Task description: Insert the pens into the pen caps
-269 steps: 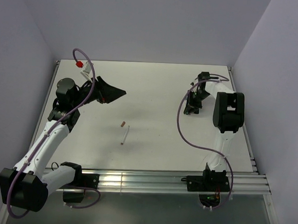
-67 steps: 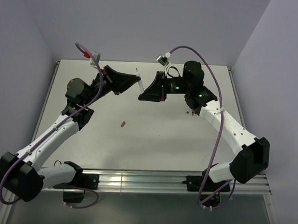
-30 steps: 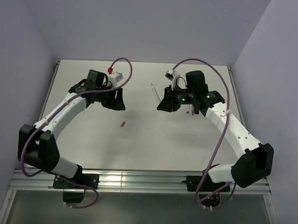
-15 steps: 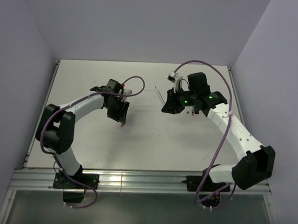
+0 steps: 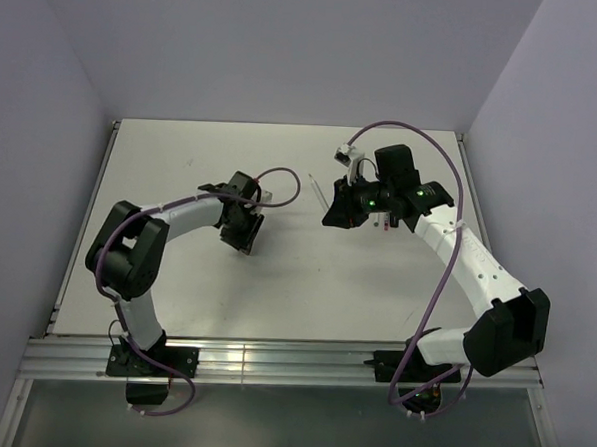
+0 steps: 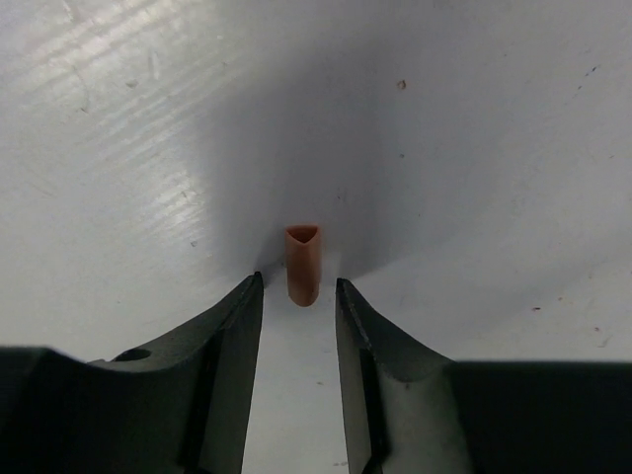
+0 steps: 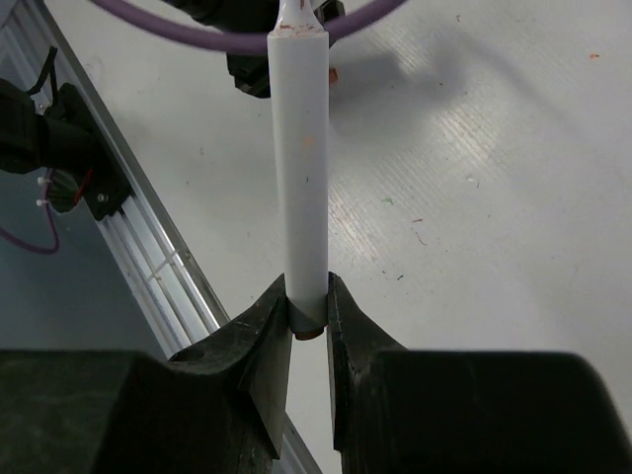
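Left gripper [image 6: 299, 296], its two dark fingers lowered to the white table [image 6: 494, 148], stands partly open. The short brownish-red plastic cap [image 6: 303, 265] lies flat with its near end just inside the fingertips. A thin gap shows on each side, so nothing is gripped yet. In the wrist view the cap points to 12 o'clock, its open mouth at the far end.

From overhead, the right gripper [image 7: 307, 306] hangs above the table at about 2 o'clock from the left one, well apart from it. Its jaws are clamped on one end of a thin white plastic pen [image 7: 301, 168], which juts out toward 11 o'clock in that view. A trace of reddish colour shows at the pinched end, though I cannot tell what it is.

The step in hand looks like picking up the cap to fit on the held pen. Next, the left fingers need to pinch the cap squarely, probably a little further along its body so it does not squirt out. Then comes a lift that turns the open mouth toward the pen's free end.
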`<state>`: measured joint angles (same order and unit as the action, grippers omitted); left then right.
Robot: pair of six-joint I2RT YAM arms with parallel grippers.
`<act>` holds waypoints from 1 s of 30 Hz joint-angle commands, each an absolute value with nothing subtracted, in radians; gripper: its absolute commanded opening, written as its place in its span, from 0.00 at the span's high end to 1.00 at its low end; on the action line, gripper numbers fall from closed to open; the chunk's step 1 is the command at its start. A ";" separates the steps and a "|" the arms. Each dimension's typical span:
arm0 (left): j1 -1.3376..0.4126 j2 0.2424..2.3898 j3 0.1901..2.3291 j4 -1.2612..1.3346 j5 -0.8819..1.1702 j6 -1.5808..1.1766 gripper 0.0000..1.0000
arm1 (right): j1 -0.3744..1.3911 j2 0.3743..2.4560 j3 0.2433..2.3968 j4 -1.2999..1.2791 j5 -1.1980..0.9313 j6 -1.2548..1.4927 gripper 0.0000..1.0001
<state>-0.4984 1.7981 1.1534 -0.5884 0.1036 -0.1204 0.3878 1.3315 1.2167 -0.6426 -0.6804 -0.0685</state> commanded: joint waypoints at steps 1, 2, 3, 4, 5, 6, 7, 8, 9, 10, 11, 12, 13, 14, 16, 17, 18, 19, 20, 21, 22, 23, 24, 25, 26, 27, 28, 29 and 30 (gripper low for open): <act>-0.540 1.805 1.124 -0.543 0.041 -0.117 0.60 | 0.380 1.331 1.259 -0.641 -0.666 -0.064 1.00; -0.548 1.813 1.120 -0.538 0.034 -0.118 0.62 | 0.380 1.333 1.262 -0.640 -0.657 -0.063 1.00; -0.555 1.815 1.109 -0.535 0.035 -0.117 0.65 | 0.379 1.335 1.272 -0.641 -0.652 -0.060 1.00; -0.557 1.818 1.108 -0.534 0.029 -0.111 0.66 | 0.376 1.335 1.275 -0.641 -0.653 -0.058 1.00; -0.560 1.821 1.106 -0.534 0.029 -0.109 0.67 | 0.371 1.335 1.278 -0.646 -0.655 -0.058 1.00; -0.560 1.822 1.104 -0.534 0.035 -0.095 0.71 | 0.367 1.336 1.282 -0.644 -0.652 -0.055 1.00; -0.560 1.821 1.103 -0.537 0.041 -0.088 0.76 | 0.364 1.336 1.287 -0.647 -0.649 -0.055 1.00; -0.560 1.810 1.104 -0.543 0.067 -0.080 0.79 | 0.359 1.335 1.292 -0.649 -0.646 -0.051 1.00; -0.560 1.801 1.103 -0.548 0.080 -0.055 0.87 | 0.356 1.336 1.304 -0.652 -0.638 -0.051 1.00; -0.560 1.790 1.101 -0.552 0.084 -0.046 0.91 | 0.354 1.336 1.313 -0.655 -0.635 -0.051 1.00; -0.560 1.767 1.104 -0.558 0.086 -0.040 0.95 | 0.351 1.333 1.322 -0.660 -0.634 -0.049 1.00; -0.561 1.755 1.114 -0.569 0.074 -0.020 1.00 | 0.342 1.332 1.341 -0.661 -0.635 -0.046 1.00; -0.560 1.746 1.118 -0.575 0.069 -0.011 1.00 | 0.336 1.328 1.350 -0.661 -0.640 -0.045 1.00; -0.560 1.723 1.127 -0.583 0.063 0.004 1.00 | 0.331 1.328 1.359 -0.666 -0.643 -0.043 1.00; -0.555 1.692 1.149 -0.607 0.072 0.073 1.00 | 0.313 1.322 1.388 -0.670 -0.650 -0.038 1.00; -0.552 1.648 1.158 -0.617 0.081 0.095 1.00 | 0.308 1.321 1.394 -0.673 -0.656 -0.038 1.00; -0.548 1.620 1.170 -0.620 0.084 0.142 1.00 | 0.302 1.319 1.402 -0.686 -0.669 -0.046 1.00; -0.545 1.591 1.175 -0.617 0.087 0.172 1.00 | 0.298 1.316 1.402 -0.695 -0.681 -0.057 1.00; -0.546 1.521 1.174 -0.609 0.084 0.207 1.00 | 0.296 1.312 1.402 -0.715 -0.719 -0.084 1.00; -0.546 1.484 1.169 -0.600 0.083 0.285 1.00 | 0.296 1.309 1.388 -0.724 -0.747 -0.100 1.00; -0.548 1.403 1.154 -0.577 0.059 0.326 1.00 | 0.296 1.307 1.381 -0.733 -0.770 -0.110 1.00; -0.549 1.358 1.108 -0.516 0.052 0.369 1.00 | 0.298 1.307 1.370 -0.747 -0.825 -0.129 1.00; -0.549 1.310 1.076 -0.474 0.051 0.488 1.00 | 0.298 1.308 1.361 -0.761 -0.843 -0.144 1.00; -0.551 1.213 1.039 -0.430 0.048 0.555 1.00 | 0.298 1.313 1.361 -0.773 -0.860 -0.155 1.00; -0.551 1.163 0.998 -0.316 0.035 0.618 1.00 | 0.299 1.322 1.362 -0.803 -0.876 -0.167 1.00; -0.551 1.119 0.918 -0.261 0.035 0.734 1.00 | 0.301 1.327 1.367 -0.817 -0.909 -0.193 1.00; -0.552 1.038 0.885 -0.221 0.043 0.792 1.00 | 0.301 1.331 1.370 -0.830 -0.923 -0.202 1.00; -0.552 1.002 0.832 -0.181 0.073 0.848 1.00 | 0.307 1.336 1.370 -0.854 -0.934 -0.222 1.00; -0.551 0.970 0.807 -0.134 0.092 0.953 1.00 | 0.313 1.339 1.373 -0.870 -0.943 -0.235 1.00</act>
<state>-0.5488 1.0199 0.9035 -0.3019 0.0540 0.6235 0.3008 1.3319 1.3605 -0.7963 -0.8513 -0.1600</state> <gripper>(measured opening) 0.043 0.239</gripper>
